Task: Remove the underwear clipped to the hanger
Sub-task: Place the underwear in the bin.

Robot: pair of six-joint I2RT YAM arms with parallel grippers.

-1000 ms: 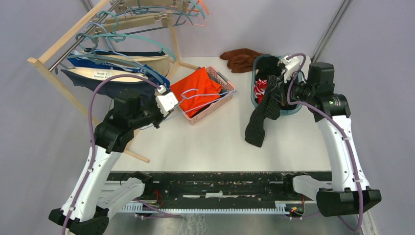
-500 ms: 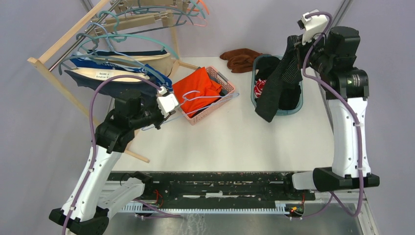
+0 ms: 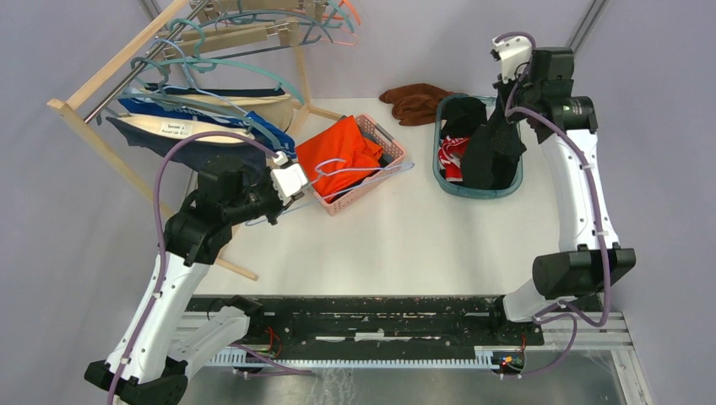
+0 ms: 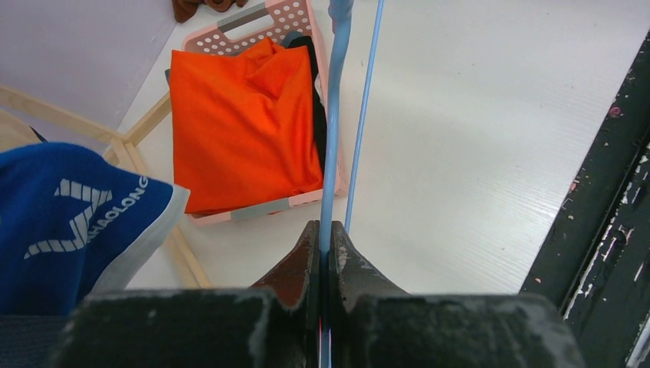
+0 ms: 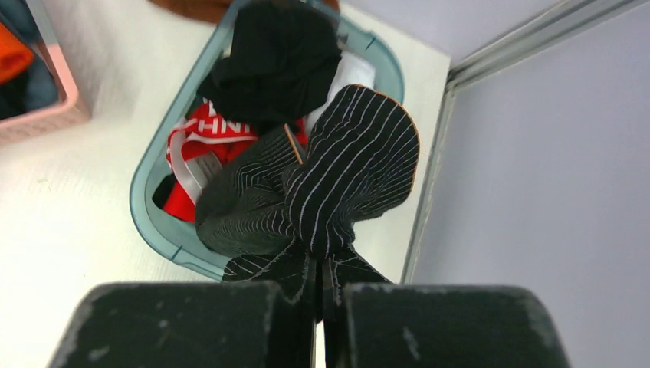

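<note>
My left gripper (image 4: 323, 230) is shut on the thin light-blue wire of a hanger (image 4: 337, 115) that reaches over the pink basket. Beside it the royal blue underwear (image 4: 61, 222) with white lettering hangs at the rack. In the top view, navy underwear (image 3: 186, 145) and beige underwear (image 3: 241, 108) hang clipped among the hangers there. My right gripper (image 5: 320, 264) is shut on a black pinstriped underwear (image 5: 337, 176), which dangles bunched over the teal basket (image 5: 153, 207), its lower part touching the clothes inside.
A wooden rack (image 3: 101, 152) with several hangers stands at the back left. The pink basket (image 3: 384, 139) holds an orange garment (image 3: 342, 152). A brown cloth (image 3: 414, 101) lies behind the teal basket (image 3: 445, 181), which holds black and red-white clothes.
The right arm carried the striped underwear a little higher over the teal basket. The left arm kept its hold on the hanger.
</note>
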